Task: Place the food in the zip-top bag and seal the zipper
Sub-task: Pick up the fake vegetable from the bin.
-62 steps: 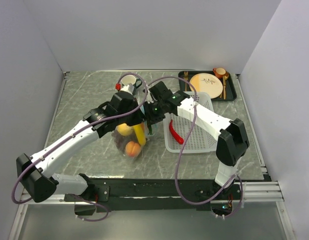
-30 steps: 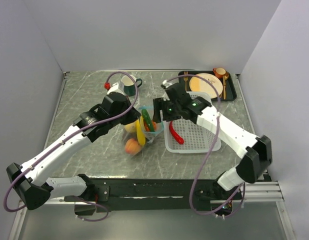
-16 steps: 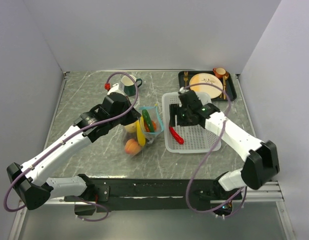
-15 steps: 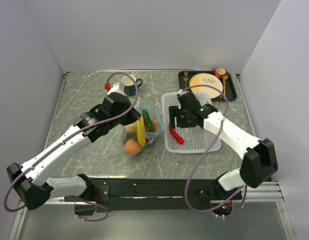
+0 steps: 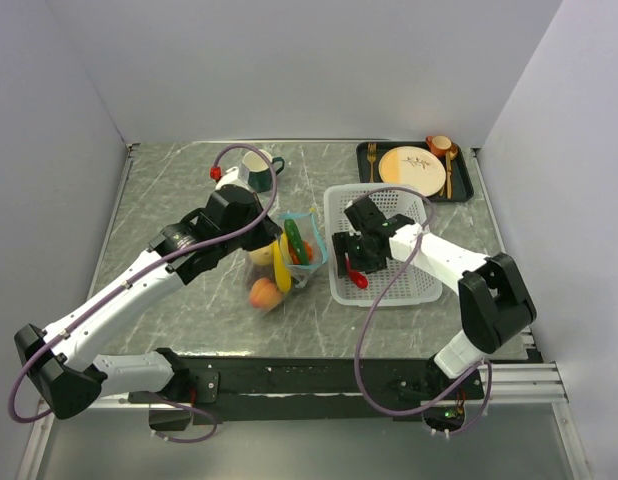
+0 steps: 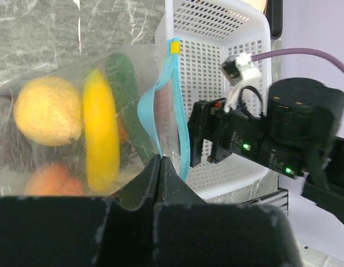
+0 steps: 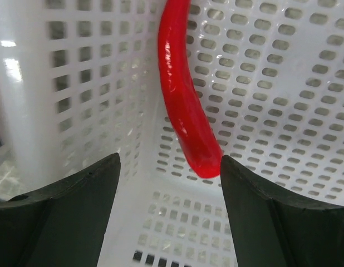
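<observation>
The clear zip-top bag (image 5: 279, 262) stands open at mid-table with its teal zipper (image 6: 171, 105) held up. Inside it I see a lemon (image 6: 47, 110), a banana (image 6: 101, 133), a cucumber (image 6: 123, 72) and a peach (image 5: 264, 294). My left gripper (image 6: 160, 158) is shut on the bag's mouth edge. A red chili (image 7: 184, 97) lies in the white mesh basket (image 5: 411, 282). My right gripper (image 7: 169, 164) is down inside the basket, open, with the chili's end between its fingers (image 7: 91, 181) but nearer the right one.
A dark mug (image 5: 259, 168) stands behind the bag. A black tray (image 5: 463, 186) at the back right carries a cream plate (image 5: 412, 164) with cutlery. Grey walls close in the table on three sides.
The right arm has left the bag's mouth, swung right over the basket and lowered its open gripper onto the chili. The left arm shifted a little left earlier and has since held still.
</observation>
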`<action>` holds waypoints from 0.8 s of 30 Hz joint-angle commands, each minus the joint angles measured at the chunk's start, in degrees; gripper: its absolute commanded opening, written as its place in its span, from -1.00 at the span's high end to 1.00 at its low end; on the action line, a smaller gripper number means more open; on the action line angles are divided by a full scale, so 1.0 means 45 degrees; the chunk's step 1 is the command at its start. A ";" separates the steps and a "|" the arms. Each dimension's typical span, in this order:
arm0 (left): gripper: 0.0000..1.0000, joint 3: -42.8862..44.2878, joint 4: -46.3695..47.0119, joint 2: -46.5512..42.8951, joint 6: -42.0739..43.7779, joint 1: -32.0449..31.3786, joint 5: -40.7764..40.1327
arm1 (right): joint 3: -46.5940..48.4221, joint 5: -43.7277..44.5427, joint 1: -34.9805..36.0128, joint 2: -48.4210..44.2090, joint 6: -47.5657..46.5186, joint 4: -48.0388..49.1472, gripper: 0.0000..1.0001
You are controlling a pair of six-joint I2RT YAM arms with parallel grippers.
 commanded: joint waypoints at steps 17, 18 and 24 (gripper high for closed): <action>0.97 0.0300 0.0259 0.0068 0.0008 -0.0034 -0.0090 | -0.0521 0.0561 -0.0005 0.0881 -0.0096 0.1161 0.33; 0.98 0.0320 0.0259 0.0087 0.0008 -0.0053 -0.0109 | -0.0541 0.0561 -0.0024 0.0667 -0.0077 0.1181 0.34; 0.98 0.0398 0.0200 0.0224 0.0144 -0.0053 -0.0031 | -0.0542 0.0832 -0.0024 -0.0503 0.0117 0.1181 0.38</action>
